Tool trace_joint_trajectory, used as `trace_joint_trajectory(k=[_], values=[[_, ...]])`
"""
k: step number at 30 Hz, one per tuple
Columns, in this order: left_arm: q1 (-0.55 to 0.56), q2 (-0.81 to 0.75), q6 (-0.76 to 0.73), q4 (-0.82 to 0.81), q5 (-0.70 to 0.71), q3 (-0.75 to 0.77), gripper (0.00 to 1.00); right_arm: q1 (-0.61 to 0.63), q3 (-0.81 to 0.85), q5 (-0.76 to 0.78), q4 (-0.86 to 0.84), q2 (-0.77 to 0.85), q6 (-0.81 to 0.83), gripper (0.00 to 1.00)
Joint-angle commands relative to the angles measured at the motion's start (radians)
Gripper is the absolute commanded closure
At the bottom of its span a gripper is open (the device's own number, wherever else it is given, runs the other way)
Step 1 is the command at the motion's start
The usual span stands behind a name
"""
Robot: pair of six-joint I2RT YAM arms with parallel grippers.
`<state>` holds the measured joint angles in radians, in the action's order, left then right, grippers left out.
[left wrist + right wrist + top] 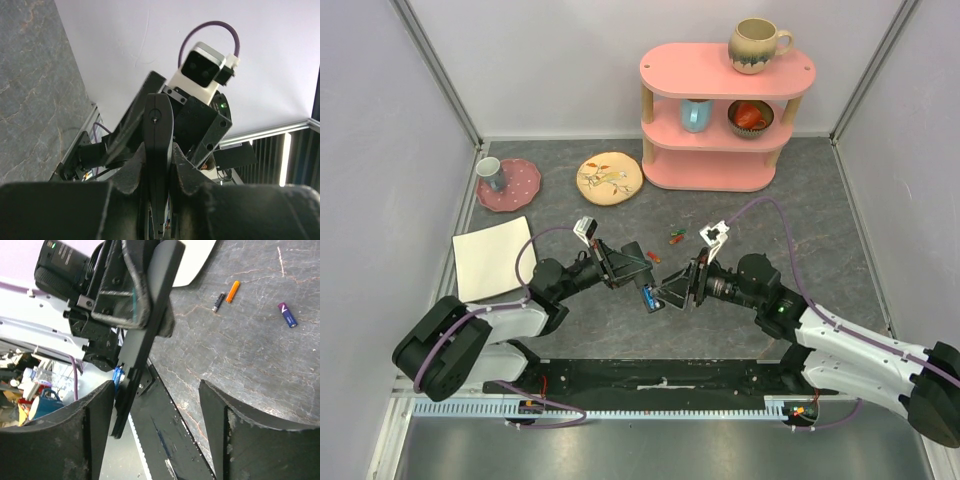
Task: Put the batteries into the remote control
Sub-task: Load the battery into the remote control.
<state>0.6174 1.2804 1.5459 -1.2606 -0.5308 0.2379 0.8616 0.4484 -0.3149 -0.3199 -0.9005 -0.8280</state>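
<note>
Above mid-table, left hand clamped on remote control, right hand open, print on batteries illegible

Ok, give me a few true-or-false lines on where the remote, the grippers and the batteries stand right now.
1. The left gripper is shut on the remote control, holding it off the table. True.
2. The right gripper is clamped on a battery. False: its jaws stand open, with nothing gripped.
3. Every battery is already in the remote control. False: an orange battery and a purple battery lie loose on the table.
4. A mug stands on top of the pink shelf. True.
</note>
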Motion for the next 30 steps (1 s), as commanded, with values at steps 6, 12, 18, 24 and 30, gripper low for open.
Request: trace_joint_trajectory(k=[6, 12, 18, 24, 30], values=[[0.015, -0.075, -0.086, 0.078, -0.005, 0.009, 0.98, -0.032, 0.018, -0.07, -0.114, 0.006, -0.14, 0.2], [0.015, -0.082, -0.104, 0.122, 0.009, 0.015, 0.98, -0.03, 0.09, -0.151, -0.033, -0.057, -0.112, 0.26], [0.015, -0.101, -0.125, 0.165, 0.017, 0.035, 0.98, -0.032, 0.098, -0.173, 0.008, -0.106, -0.106, 0.34], [0.015, -0.107, -0.13, 0.171, 0.017, 0.041, 0.98, -0.03, 0.09, -0.173, 0.004, -0.133, -0.108, 0.41], [0.015, -0.112, -0.133, 0.171, 0.017, 0.041, 0.98, -0.032, 0.084, -0.174, -0.019, -0.144, -0.12, 0.46]])
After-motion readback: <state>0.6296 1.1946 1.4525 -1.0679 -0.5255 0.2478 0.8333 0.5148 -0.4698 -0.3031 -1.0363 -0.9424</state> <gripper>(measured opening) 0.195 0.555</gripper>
